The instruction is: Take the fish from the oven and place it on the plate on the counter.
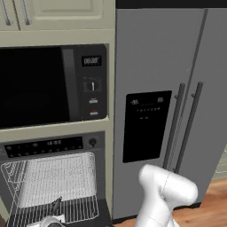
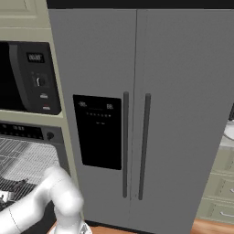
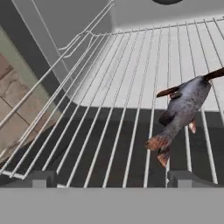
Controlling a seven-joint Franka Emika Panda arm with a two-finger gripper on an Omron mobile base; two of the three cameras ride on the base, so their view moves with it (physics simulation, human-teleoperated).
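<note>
The fish [image 3: 183, 109], slim and dark grey with reddish fins, lies on the wire rack [image 3: 113, 87] of the open oven [image 1: 48, 144]. In the left base view the fish [image 1: 56, 205] rests near the rack's front edge, with my gripper [image 1: 51, 221] just in front of it. In the hand view my gripper [image 3: 111, 179] is open, with nothing between its fingertips. The fish sits just beyond the right fingertip [image 3: 183, 178]. A pale round rim at the far right looks like the plate [image 2: 230, 131] on the counter [image 2: 226, 142].
A black-windowed microwave [image 1: 48, 84] sits above the oven. A tall grey fridge [image 2: 137, 114] with two bar handles stands to the right of the oven. Beige drawers [image 2: 219, 192] lie beyond the fridge. Wooden floor [image 1: 213, 204] shows below.
</note>
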